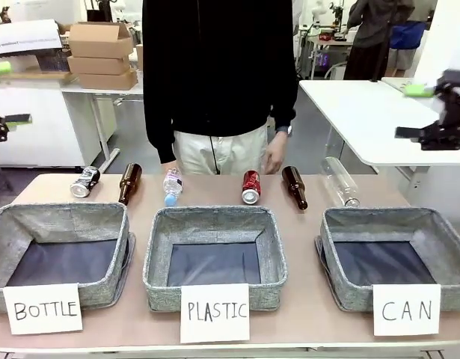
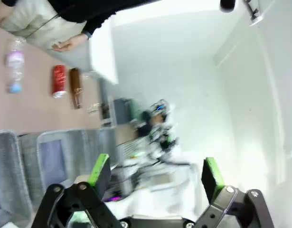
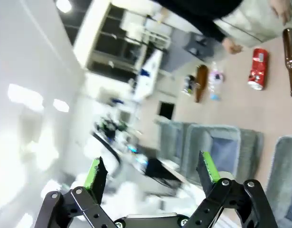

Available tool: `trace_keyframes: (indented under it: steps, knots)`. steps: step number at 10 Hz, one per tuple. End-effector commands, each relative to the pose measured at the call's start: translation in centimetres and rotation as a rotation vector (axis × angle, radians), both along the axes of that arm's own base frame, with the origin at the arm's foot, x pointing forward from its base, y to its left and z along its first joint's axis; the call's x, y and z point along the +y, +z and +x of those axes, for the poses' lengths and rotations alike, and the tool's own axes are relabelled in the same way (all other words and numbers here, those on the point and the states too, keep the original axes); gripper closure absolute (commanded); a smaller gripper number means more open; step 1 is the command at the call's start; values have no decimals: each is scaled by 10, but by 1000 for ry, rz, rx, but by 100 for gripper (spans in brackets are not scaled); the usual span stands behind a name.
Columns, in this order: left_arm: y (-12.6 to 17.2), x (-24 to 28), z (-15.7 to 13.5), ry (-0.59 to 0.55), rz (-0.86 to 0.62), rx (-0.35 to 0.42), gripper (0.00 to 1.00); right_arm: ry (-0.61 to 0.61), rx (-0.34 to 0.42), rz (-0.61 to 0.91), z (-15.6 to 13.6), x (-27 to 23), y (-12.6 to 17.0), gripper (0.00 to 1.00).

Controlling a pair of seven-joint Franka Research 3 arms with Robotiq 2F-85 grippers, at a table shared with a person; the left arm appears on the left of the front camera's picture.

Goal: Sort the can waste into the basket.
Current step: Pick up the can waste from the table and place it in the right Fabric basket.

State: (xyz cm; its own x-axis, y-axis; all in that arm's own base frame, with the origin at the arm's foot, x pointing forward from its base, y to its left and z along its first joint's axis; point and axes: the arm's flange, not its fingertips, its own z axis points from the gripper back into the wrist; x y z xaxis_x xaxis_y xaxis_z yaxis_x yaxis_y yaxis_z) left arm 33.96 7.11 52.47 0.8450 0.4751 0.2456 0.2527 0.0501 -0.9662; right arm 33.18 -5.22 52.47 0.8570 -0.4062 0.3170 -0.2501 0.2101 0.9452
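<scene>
Upper middle of the frame, red can [image 1: 250,187] lies sideways on the tabletop [image 1: 212,191], silvery can [image 1: 84,182] upper left, CAN basket [image 1: 349,295] lower right. Left hand [image 2: 155,166] and right hand [image 3: 150,166] gape, holding nothing. Likely light, slick, dentable: pinch gently across the body.

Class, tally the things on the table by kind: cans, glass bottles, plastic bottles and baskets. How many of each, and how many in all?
Cans: 2
Brown glass bottles: 2
Clear plastic bottles: 2
Baskets: 3
Total: 9
</scene>
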Motion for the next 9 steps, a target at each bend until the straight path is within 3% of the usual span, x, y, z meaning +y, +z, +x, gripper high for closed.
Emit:
trace_keyframes:
  steps: [1,2,9]
  knots:
    - [-41,-35,-52,158,-41,111,0,-295,131,106,-55,18,-32,0]
    - [0,0,0,0,0,0,0,0,0,0,0,0,0,0]
    - [0,0,0,0,0,0,0,0,0,0,0,0,0,0]
